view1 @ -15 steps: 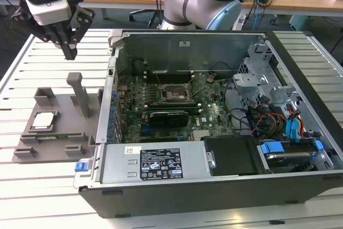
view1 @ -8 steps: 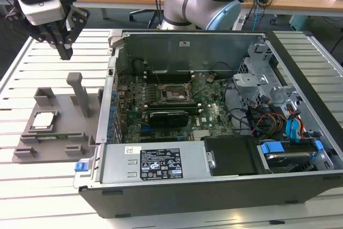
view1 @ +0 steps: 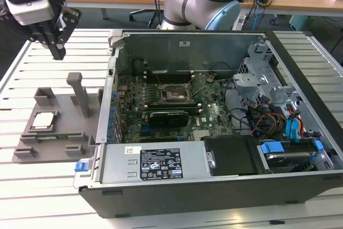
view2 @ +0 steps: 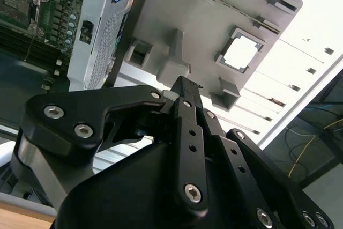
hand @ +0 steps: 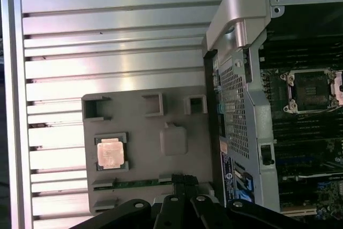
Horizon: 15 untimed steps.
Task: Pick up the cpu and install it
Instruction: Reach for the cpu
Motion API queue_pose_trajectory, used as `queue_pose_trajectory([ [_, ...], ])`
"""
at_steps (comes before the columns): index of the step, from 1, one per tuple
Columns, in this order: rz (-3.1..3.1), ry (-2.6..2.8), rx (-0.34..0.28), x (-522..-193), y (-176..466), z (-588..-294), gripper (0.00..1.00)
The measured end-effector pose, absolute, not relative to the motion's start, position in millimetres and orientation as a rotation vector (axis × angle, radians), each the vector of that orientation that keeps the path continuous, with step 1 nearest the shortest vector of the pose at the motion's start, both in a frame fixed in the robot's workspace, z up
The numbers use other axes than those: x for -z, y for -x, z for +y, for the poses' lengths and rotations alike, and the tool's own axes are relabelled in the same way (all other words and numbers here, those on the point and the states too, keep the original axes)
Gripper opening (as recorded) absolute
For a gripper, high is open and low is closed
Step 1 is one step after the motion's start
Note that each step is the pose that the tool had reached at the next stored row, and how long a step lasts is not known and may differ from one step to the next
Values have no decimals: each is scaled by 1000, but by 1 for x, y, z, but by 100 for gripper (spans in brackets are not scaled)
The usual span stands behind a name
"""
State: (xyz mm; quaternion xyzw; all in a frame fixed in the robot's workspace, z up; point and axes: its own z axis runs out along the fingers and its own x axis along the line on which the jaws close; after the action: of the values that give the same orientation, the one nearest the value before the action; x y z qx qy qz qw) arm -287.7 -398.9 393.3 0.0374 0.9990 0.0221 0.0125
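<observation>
Chip: the cpu is a small flat square with its silvery top facing up. It has not been lifted.
Where it rests: in a shallow square pocket of a grey plastic tray. The pocket probably keeps it squared up and in a known spot for picking.
Tray: flat on the table, just beside the computer case, on the exterior view's left. An upright post rises from it near the chip.
Gripper: the gripper hangs in the air above the far edge of the tray, well apart from the chip. Its two black fingers are pressed together at the tips and carry nothing.
Wrist views: both look down past the fingers onto the tray, which suggests the arm is lined up over it.
Computer case: the computer case lies on its side with the panel off, so the green circuit board faces upward and can be reached from above.
Socket: the socket, a dark square in a metal frame, sits mid-board and looks empty.
Table: a pale slatted metal table carries the tray and the case.
</observation>
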Motion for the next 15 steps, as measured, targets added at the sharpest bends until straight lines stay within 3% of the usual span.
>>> queue_pose_trajectory([
  [15,3114,-117,-69,-393,309,-399,11],
])
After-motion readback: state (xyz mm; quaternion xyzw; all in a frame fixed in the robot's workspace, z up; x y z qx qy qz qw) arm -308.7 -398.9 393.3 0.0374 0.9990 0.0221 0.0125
